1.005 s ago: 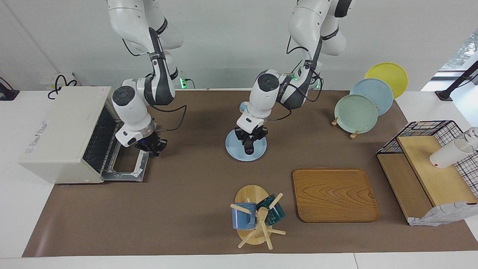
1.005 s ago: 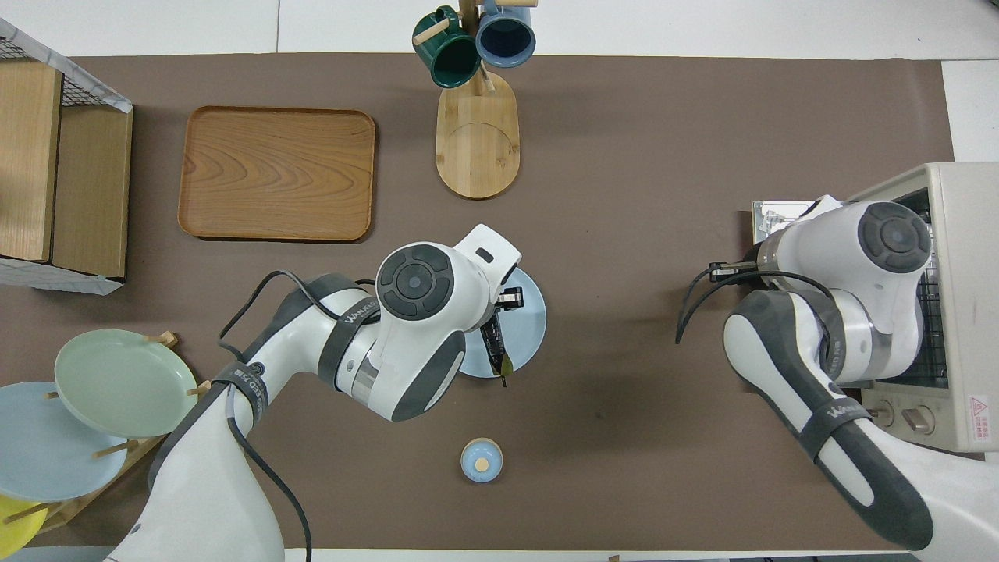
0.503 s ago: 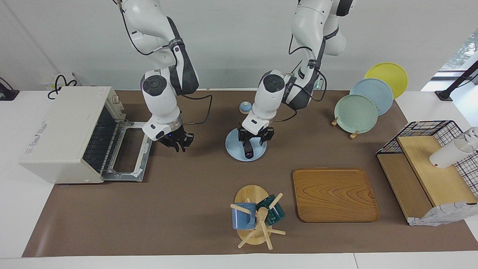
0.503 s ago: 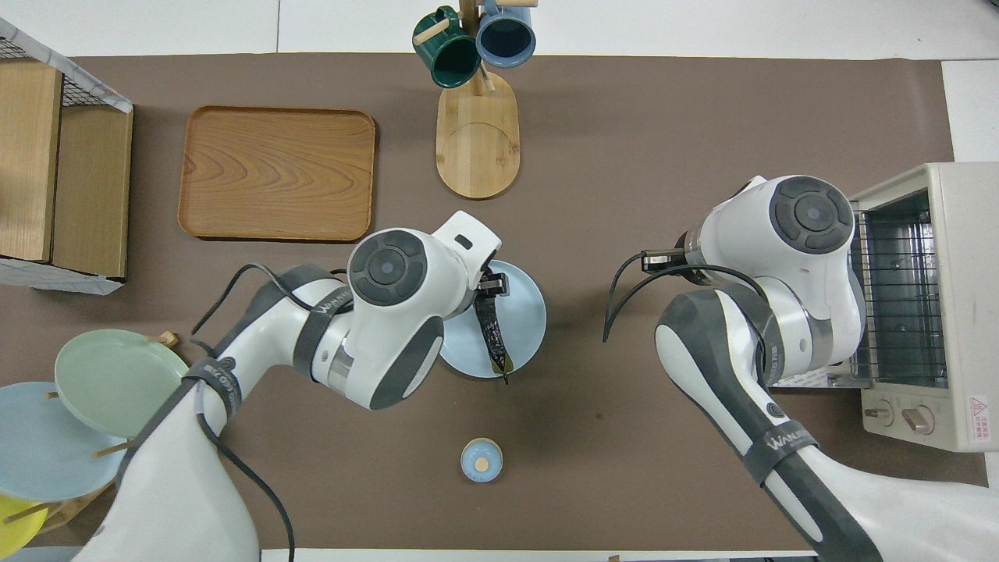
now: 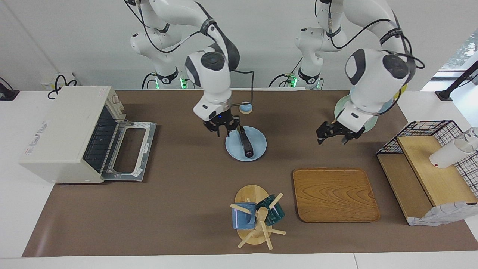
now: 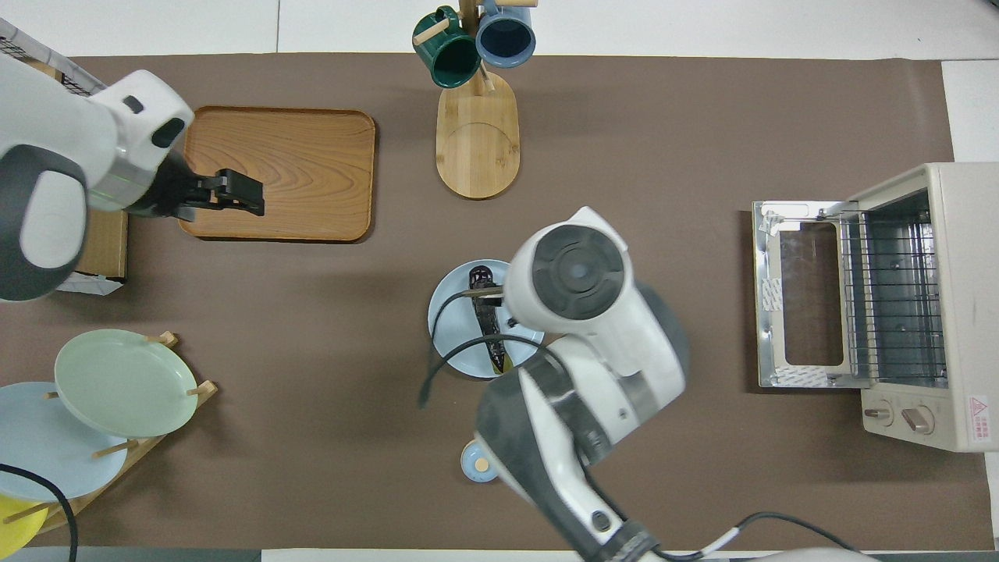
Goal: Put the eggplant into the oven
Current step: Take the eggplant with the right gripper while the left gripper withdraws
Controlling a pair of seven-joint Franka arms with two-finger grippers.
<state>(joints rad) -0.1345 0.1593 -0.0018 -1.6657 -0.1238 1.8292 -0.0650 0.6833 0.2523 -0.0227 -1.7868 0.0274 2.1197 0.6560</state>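
Our right gripper (image 5: 222,129) hangs open and empty, at the robot-side end of the eggplant (image 5: 245,144), whose long axis runs away from us across its blue plate (image 5: 258,140); our left gripper (image 5: 333,135) waits over the wooden tray, open, well apart

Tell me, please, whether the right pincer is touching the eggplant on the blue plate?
Cannot tell. In the facing view the right pincer hangs at the eggplant's robot-side end on the blue plate, with no clear gap or contact; overhead, the arm covers it.
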